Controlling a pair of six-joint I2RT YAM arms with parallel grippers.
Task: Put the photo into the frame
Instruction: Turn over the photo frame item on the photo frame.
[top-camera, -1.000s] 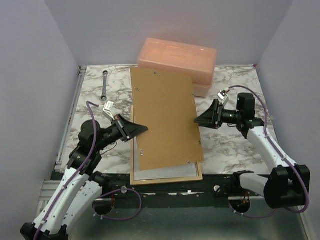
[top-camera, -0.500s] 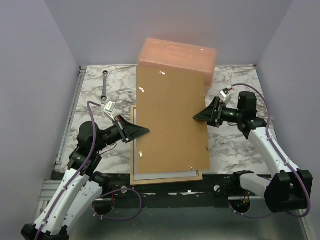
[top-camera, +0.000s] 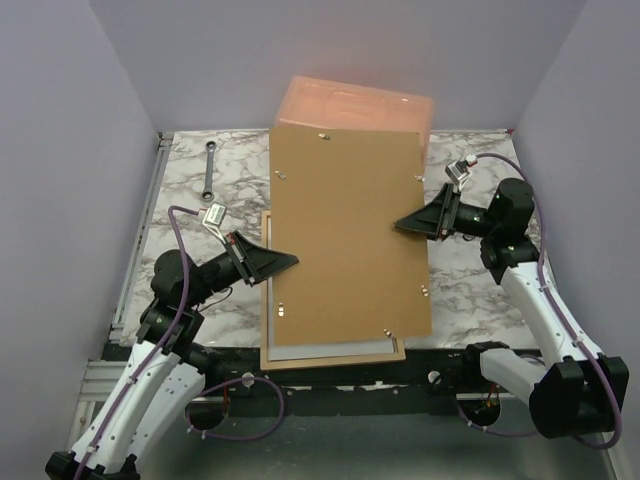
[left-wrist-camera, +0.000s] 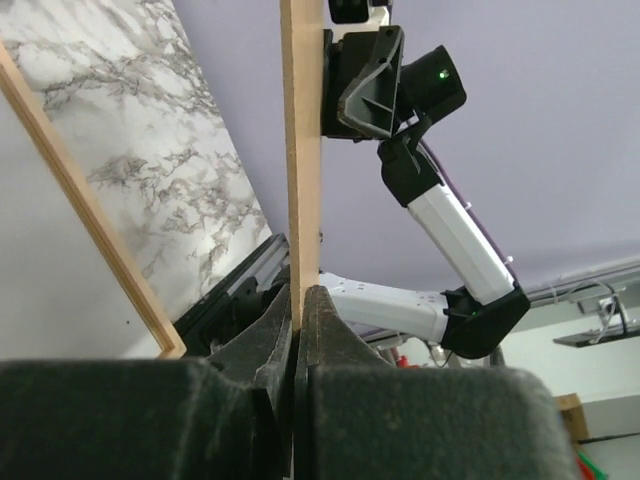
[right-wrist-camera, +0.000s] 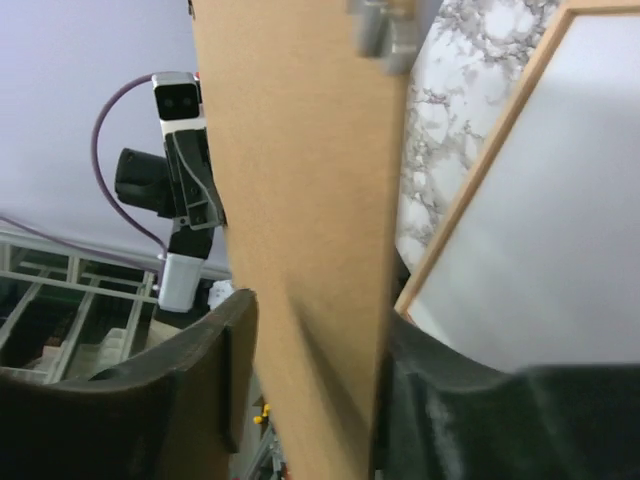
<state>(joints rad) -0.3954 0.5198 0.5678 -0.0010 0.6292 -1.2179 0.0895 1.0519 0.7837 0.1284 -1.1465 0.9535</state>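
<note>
The light-wood frame (top-camera: 330, 357) lies flat on the table, mostly under a brown fibreboard backing panel (top-camera: 345, 230). A pale flat surface (top-camera: 320, 345) fills the frame; I cannot tell whether it is the photo. My left gripper (top-camera: 292, 260) is shut on the panel's left edge, which the left wrist view shows edge-on (left-wrist-camera: 302, 150) above the jaws (left-wrist-camera: 300, 300). My right gripper (top-camera: 400, 225) straddles the panel's right edge (right-wrist-camera: 300, 150). Its jaws (right-wrist-camera: 315, 320) are open, one finger (right-wrist-camera: 225, 360) a little off the board. The frame's moulding (right-wrist-camera: 500, 140) shows below.
A peach plastic box (top-camera: 355, 105) stands at the back, its front hidden by the raised panel. A metal wrench (top-camera: 208, 172) lies at the back left on the marble tabletop (top-camera: 470, 290). Lilac walls close in on three sides.
The backing panel has swung from a skewed lie to nearly square and risen at its far end over the box. My right gripper has risen with the edge, and its jaws have narrowed.
</note>
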